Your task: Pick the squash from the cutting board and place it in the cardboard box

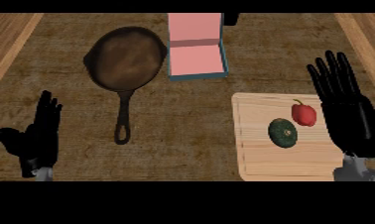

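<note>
The right hand (350, 119) lies spread out flat, fingers straight and pointing away from the robot, with nothing in its grasp. It sits over the right edge of the cutting board (256, 158); whether it rests on the wood cannot be told.

The squash (282, 132), dark green and round, lies on the cutting board near its middle, apart from the hand. A red bell pepper (303, 113) lies on the same board just beyond the squash and to its right, between the squash and the hand's fingers (331, 82), and touches neither.

The left hand (40, 134) rests far to the left of the cutting board, near the view's lower edge, fingers up and relaxed, holding nothing.

The box (196, 49) stands beyond the board's far left corner, lid thrown back, pink inside with blue-green outer walls. A cast-iron skillet (128, 64) sits left of the box, its handle running back towards the robot, well apart from the board.

Everything stands on a dark brown grained counter (190, 134). Strips of paler wood (16, 34) run along its left and right sides.
</note>
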`<state>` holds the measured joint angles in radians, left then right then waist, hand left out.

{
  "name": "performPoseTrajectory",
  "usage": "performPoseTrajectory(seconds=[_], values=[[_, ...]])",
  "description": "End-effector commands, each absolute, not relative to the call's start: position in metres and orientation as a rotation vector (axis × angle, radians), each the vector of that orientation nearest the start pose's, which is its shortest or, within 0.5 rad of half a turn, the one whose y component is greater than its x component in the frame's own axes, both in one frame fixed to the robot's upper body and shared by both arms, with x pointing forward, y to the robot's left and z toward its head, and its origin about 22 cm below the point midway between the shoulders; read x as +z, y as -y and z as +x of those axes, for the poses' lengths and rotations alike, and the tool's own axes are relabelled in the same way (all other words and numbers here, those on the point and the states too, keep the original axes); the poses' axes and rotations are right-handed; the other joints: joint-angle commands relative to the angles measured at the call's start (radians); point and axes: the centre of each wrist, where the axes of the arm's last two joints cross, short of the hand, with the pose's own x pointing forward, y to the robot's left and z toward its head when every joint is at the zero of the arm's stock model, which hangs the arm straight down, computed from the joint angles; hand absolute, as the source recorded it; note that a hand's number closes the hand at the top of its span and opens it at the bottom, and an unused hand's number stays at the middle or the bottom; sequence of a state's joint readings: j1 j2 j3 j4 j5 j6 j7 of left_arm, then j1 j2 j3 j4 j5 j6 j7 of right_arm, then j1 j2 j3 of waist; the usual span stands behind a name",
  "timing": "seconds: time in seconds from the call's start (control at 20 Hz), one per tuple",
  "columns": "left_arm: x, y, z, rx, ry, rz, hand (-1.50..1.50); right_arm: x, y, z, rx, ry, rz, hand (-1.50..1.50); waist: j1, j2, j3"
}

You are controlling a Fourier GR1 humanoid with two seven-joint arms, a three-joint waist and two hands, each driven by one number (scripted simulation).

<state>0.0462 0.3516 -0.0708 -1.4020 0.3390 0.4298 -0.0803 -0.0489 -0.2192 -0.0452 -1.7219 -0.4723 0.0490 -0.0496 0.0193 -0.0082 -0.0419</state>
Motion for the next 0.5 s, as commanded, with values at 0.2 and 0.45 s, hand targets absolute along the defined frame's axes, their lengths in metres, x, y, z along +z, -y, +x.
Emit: performPoseTrajectory(seconds=[0.2,0.45], values=[[0.002,-0.374,0.23,-0.07,1.423,0.694,0.0,0.031,0.317,0.219,-0.141,1.722,-0.113,-1.5,-0.051,0.011,0.043],[0.006,-0.372,0.234,-0.144,1.387,0.673,0.0,0.013,0.359,0.191,0.516,1.509,-0.61,-1.5,-0.053,0.025,0.042]])
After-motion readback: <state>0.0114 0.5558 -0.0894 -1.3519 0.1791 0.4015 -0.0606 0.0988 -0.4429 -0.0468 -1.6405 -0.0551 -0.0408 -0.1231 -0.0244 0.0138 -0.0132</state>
